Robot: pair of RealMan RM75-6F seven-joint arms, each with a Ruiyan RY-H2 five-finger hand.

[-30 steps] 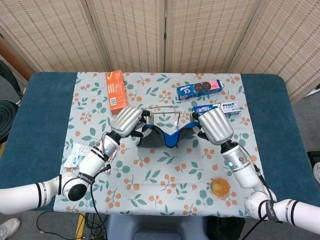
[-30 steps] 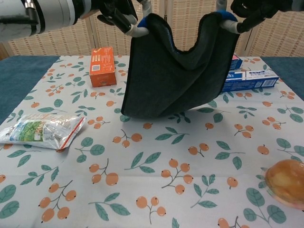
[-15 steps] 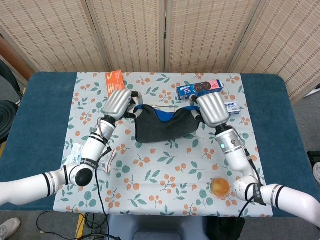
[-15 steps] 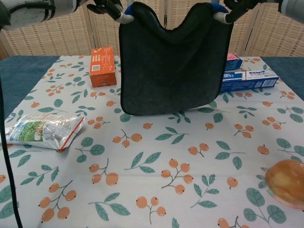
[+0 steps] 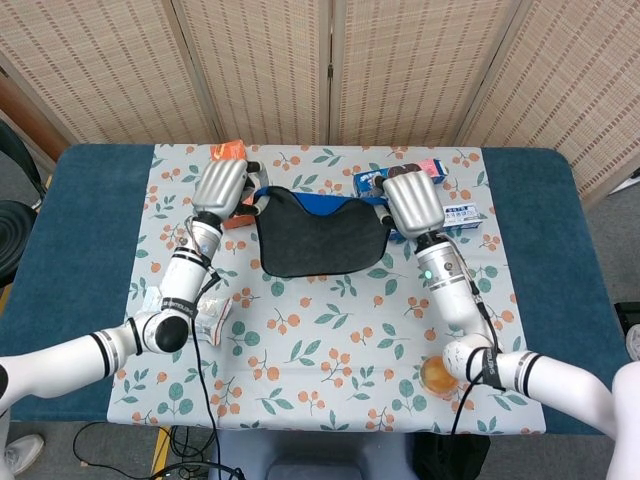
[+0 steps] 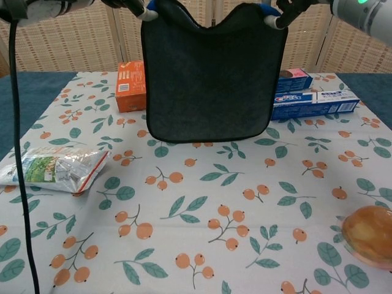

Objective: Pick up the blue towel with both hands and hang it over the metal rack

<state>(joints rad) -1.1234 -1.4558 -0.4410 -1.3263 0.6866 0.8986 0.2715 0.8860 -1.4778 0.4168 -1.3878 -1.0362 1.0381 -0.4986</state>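
The blue towel (image 5: 318, 238) (image 6: 208, 73) hangs spread out in the air above the table, dark on the face toward me with a blue edge along its top. My left hand (image 5: 222, 186) (image 6: 131, 6) pinches its top left corner. My right hand (image 5: 412, 201) (image 6: 288, 8) pinches its top right corner. Both hands are raised, well above the tablecloth. The towel's lower edge clears the table. The metal rack is hidden behind the towel in both views.
An orange box (image 6: 131, 86) stands at the back left. A pink biscuit box (image 6: 294, 79) and a blue toothpaste box (image 6: 312, 104) lie at the back right. A plastic snack bag (image 6: 52, 168) lies at the left and an amber round object (image 6: 369, 234) at the front right.
Both hands have moved the towel toward the back of the table and drawn apart. The towel has gone from sagging and bunched to stretched flat.
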